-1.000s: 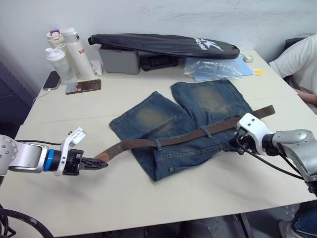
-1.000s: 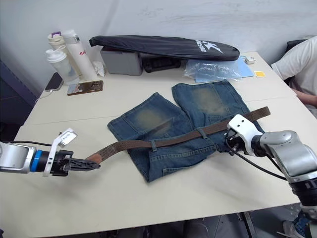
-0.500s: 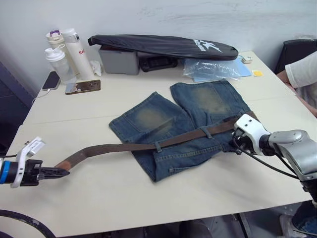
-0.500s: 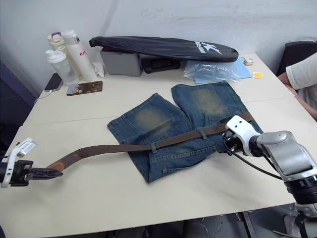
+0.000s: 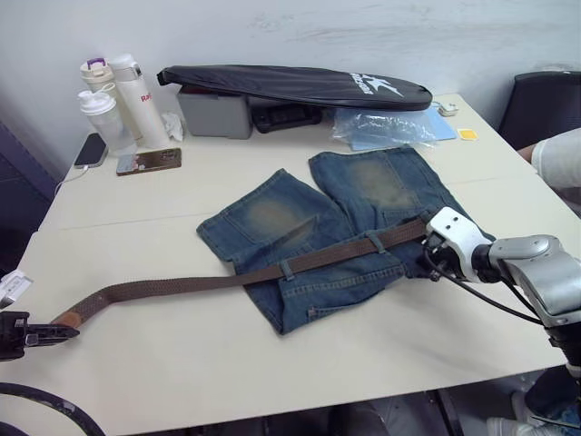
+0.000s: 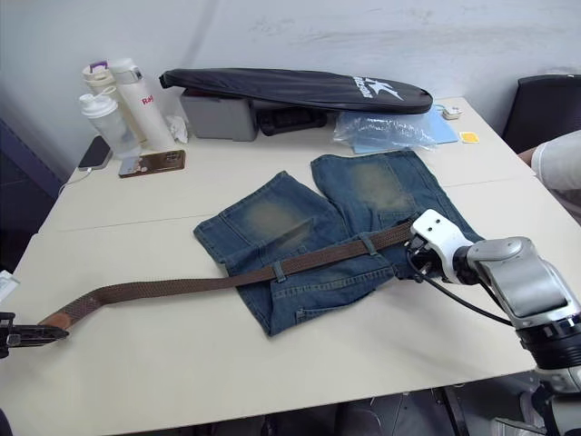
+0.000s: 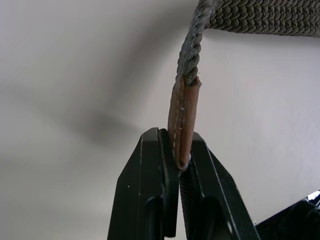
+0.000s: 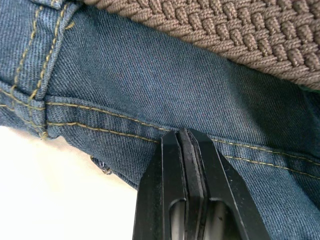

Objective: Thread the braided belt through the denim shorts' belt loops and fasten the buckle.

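The left claw [image 7: 179, 165] pinches the tan leather end of the braided belt [image 5: 182, 284], which trails away from it through the belt loops [image 5: 287, 269]. The right claw [image 8: 185, 145], fingers pressed together, holds nothing and presses on the denim shorts [image 5: 300, 218] just below the belt.

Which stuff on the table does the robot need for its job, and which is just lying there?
Needed: dark-brown braided belt, faded blue denim shorts, denim belt loops.

Lying about: long black bag, white bottles, phones, grey box, clear plastic bag.

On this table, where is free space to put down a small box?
The near strip of table in front of the denim shorts and braided belt is bare. So is the patch between the phone and shorts. The far edge is crowded with bottles, black bag and plastic.
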Controlling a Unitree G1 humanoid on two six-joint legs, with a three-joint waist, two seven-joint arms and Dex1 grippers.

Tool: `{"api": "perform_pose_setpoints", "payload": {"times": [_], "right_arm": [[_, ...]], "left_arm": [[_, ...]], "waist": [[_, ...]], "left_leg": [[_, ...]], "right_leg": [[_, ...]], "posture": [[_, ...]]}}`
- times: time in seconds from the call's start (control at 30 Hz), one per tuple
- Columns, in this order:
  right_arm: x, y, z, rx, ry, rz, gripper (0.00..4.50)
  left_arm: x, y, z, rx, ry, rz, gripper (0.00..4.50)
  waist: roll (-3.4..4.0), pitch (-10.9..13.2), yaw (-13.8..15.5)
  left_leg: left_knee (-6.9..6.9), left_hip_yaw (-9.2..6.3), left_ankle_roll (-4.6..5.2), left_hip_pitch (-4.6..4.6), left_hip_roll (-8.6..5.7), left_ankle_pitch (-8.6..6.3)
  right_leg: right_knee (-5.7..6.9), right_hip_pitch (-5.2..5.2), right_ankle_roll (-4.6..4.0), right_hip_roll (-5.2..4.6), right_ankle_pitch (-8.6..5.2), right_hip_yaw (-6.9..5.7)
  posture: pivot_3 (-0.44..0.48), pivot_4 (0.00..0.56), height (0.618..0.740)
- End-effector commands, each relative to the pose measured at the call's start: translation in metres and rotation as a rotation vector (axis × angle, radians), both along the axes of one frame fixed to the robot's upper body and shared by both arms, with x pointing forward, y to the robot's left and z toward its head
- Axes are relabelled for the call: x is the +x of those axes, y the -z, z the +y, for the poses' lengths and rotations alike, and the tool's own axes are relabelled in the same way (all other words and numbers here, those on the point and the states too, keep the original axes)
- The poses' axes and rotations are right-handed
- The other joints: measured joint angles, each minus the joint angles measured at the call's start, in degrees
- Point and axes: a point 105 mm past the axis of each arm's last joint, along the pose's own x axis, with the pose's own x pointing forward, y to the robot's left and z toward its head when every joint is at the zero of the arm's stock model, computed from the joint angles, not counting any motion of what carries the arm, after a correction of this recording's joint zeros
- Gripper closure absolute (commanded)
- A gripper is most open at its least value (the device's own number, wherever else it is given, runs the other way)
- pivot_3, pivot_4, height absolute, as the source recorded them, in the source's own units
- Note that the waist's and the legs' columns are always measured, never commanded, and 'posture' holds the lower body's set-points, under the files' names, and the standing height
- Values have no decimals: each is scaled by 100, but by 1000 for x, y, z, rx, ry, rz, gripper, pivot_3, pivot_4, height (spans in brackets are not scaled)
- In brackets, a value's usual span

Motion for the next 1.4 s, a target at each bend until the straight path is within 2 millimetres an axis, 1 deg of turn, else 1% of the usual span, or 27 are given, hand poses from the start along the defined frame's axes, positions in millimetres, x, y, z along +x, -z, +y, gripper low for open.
{"api": "perform_pose_setpoints", "payload": {"times": [0.03, 0.07, 0.1, 0.13, 0.17, 0.23, 0.27, 0.3, 0.37, 0.43, 0.47, 0.5, 0.57, 0.67, 0.77, 0.9, 0.97, 1.03, 1.1, 1.17, 1.23, 1.27, 1.3, 1.33, 1.4], "right_arm": [[-1, -5, 7, 8, -32, -8, 4426], [-2, -7, 8, 12, -39, -12, 4475], [-2, -10, 9, 15, -46, -17, 4500], [-3, -13, 11, 21, -56, -22, 4500], [-3, -15, 12, 25, -61, -25, 4500], [-4, -20, 14, 35, -73, -32, 4500], [-5, -25, 15, 41, -83, -38, 4500], [-5, -28, 16, 47, -93, -43, 4500], [-6, -37, 17, 55, -108, -58, 4500], [-8, -46, 17, 58, -118, -67, 4500], [-11, -52, 17, 62, -134, -71, 4500], [-14, -59, 16, 70, -144, -74, 4500], [-17, -70, 16, 82, -155, -86, 4500], [-22, -85, 16, 104, -176, -103, 4500], [-27, -94, 19, 121, -203, -110, 4500], [-33, -97, 23, 122, -231, -109, 4500], [-40, -100, 30, 150, -264, -107, 4500], [-45, -102, 33, 161, -276, -108, 4500], [-48, -103, 33, 163, -266, -114, 4500], [-52, -104, 32, 162, -252, -119, 4500], [-58, -103, 30, 154, -239, -116, 4500], [-60, -103, 30, 152, -236, -115, 4500], [-62, -103, 29, 151, -226, -117, 4500], [-64, -104, 28, 153, -216, -121, 4500], [-67, -104, 27, 154, -200, -125, 4500]], "left_arm": [[30, -12, 4, 124, 51, -173, 4500], [37, -18, -2, 94, 53, -208, 4056], [42, -23, -7, 65, 59, -231, 3599], [46, -29, -13, 36, 77, -250, 3424], [47, -32, -17, 18, 87, -258, 3044], [50, -40, -26, -16, 125, -282, 2068], [52, -47, -32, -37, 153, -300, 1818], [53, -52, -37, -55, 176, -313, 1277], [51, -61, -48, -93, 239, -328, 684], [46, -70, -62, -135, 311, -341, 201], [45, -79, -72, -165, 362, -366, 201], [44, -88, -81, -198, 408, -389, 201], [39, -100, -99, -243, 500, -415, 201], [31, -112, -125, -276, 636, -426, 201], [32, -120, -152, -270, 754, -467, 201], [40, -118, -183, -277, 847, -491, 201], [45, -110, -206, -289, 898, -478, 201], [53, -106, -230, -347, 902, -453, 201], [60, -97, -251, -373, 900, -416, 201], [66, -88, -268, -396, 892, -391, 201], [68, -78, -287, -420, 913, -376, 201], [68, -75, -293, -419, 922, -374, 201], [69, -70, -300, -388, 944, -391, 201], [68, -66, -307, -327, 1006, -454, 201], [57, -64, -321, -287, 1145, -557, 201]], "waist": [[7, -5, 7], [2, -9, 9], [-3, -10, 11], [-9, -12, 5], [-10, -14, -8], [-6, -16, -30], [9, -16, -50], [11, -17, -58], [12, -17, -79], [14, -17, -90], [14, -12, -88], [15, -9, -87], [19, -9, -89], [22, -7, -86], [26, -7, -70], [35, -7, -39], [39, -7, -31], [39, -5, -18], [45, -2, 33], [43, -1, 66], [40, 1, 73], [28, 9, 74], [28, 9, 76], [27, 9, 80], [20, 14, 79]], "left_leg": [[-1, 0, 0, 0, 1, 0], [2, 0, 1, 0, 6, 1], [2, 2, 0, 0, 6, 2], [1, 1, 5, -6, 0, 6], [0, 2, 6, -6, -4, 9], [-1, 4, 4, -6, -8, 10], [0, 4, 2, -6, -9, 11], [1, 6, -7, -7, -16, 16], [2, 9, -9, -6, -17, 17], [2, 9, -10, -6, -15, 17], [1, 15, -11, -5, -18, 17], [-2, 16, -10, -16, -22, 18], [1, 15, -11, 0, -20, 18], [-2, 15, -24, -2, -19, 24], [-5, 17, -30, -1, -20, 28], [-10, 20, -35, -2, -18, 31], [-9, 27, -34, 0, -23, 33], [-8, 36, -30, -3, -21, 37], [-7, 36, -29, -1, -22, 38], [-4, 36, -29, 5, -22, 38], [-2, 35, -32, 5, -21, 43], [-3, 35, -51, 6, -21, 54], [-4, 37, -52, -2, -26, 63], [-3, 43, -45, -1, -29, 71], [0, 61, -68, -2, -29, 98]], "right_leg": [[0, 0, -4, -2, 2, -1], [0, 2, -5, -12, 2, -2], [11, 5, -5, -43, 3, -18], [14, 4, -3, -56, 3, -42], [13, 5, -2, -63, 4, -60], [13, 8, -1, -78, 5, -94], [14, 10, -1, -87, 5, -105], [15, 11, -1, -96, 6, -126], [15, 14, 0, -102, 6, -145], [12, 12, 1, -118, 6, -181], [13, 15, 2, -147, 7, -206], [11, 19, 3, -157, 8, -217], [8, 17, 3, -165, 8, -247], [-1, 22, 9, -166, 12, -253], [-6, 30, 9, -168, 12, -256], [-10, 30, 20, -166, 18, -263], [-19, 37, 23, -165, 19, -269], [-17, 46, 35, -167, 26, -264], [-21, 70, 35, -164, 26, -270], [-29, 95, 41, -149, 29, -287], [-44, 104, 57, -145, 38, -294], [-48, 103, 61, -145, 40, -293], [-63, 121, 68, -149, 44, -288], [-65, 124, 69, -154, 45, -287], [-73, 125, 73, -157, 47, -281]], "posture": [[0, 150, 622], [0, 150, 622], [0, 150, 622], [0, 150, 622], [0, 150, 622], [0, 150, 622], [0, 150, 622], [0, 150, 622], [0, 150, 622], [0, 150, 622], [0, 150, 622], [0, 150, 622], [0, 150, 622], [0, 150, 622], [0, 150, 622], [0, 150, 622], [0, 150, 622], [0, 150, 622], [0, 150, 622], [0, 150, 622], [0, 150, 622], [0, 150, 622], [0, 150, 622], [0, 150, 622], [0, 150, 622]]}}
